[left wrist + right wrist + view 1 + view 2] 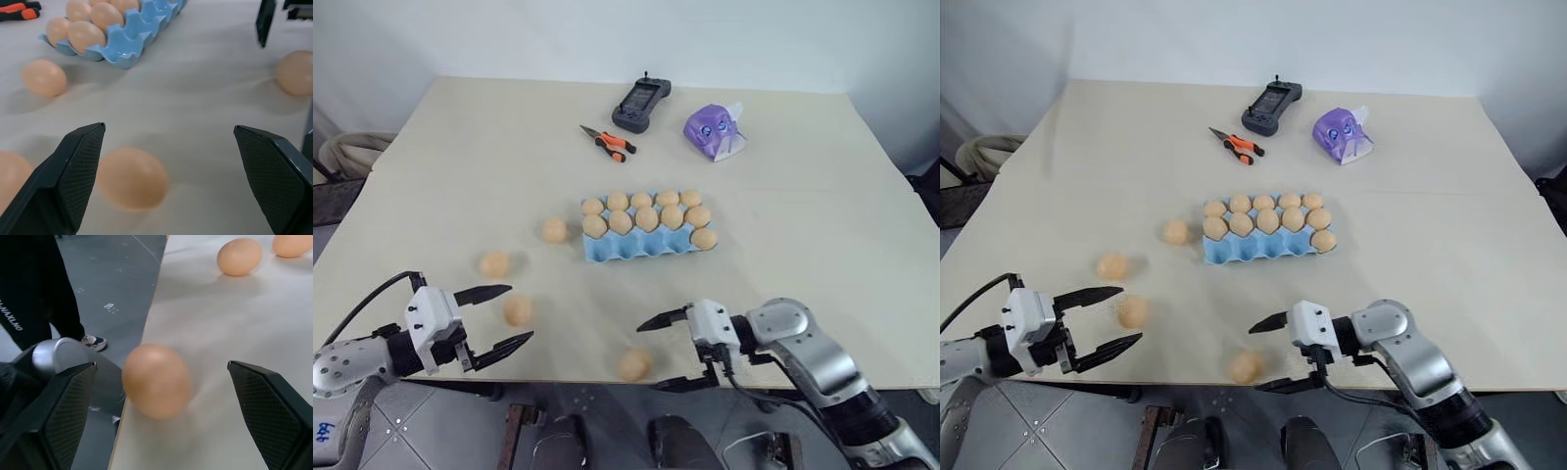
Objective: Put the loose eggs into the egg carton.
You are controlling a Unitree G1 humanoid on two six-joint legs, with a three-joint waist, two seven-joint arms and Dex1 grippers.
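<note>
The light blue egg carton [628, 251] lies mid-table, with eggs in its two far rows and one at the right end of its near row. Several loose eggs lie around it: one [554, 229] just left of the carton, one [494, 263] further left, one [518, 309] near the front and one [633, 364] at the table's front edge. My left gripper [520, 313] is open, its fingers on either side of the front-left egg [132, 178], apart from it. My right gripper [649, 355] is open and points left, with the edge egg [156, 381] just past its fingertips.
A black handheld controller [641, 105], orange-handled pliers [607, 142] and a purple packet [715, 130] lie at the far side of the table. A person's leg [34, 284] and shoe [95, 341] stand on the floor beyond the front edge. Coiled hoses [352, 152] lie at the left.
</note>
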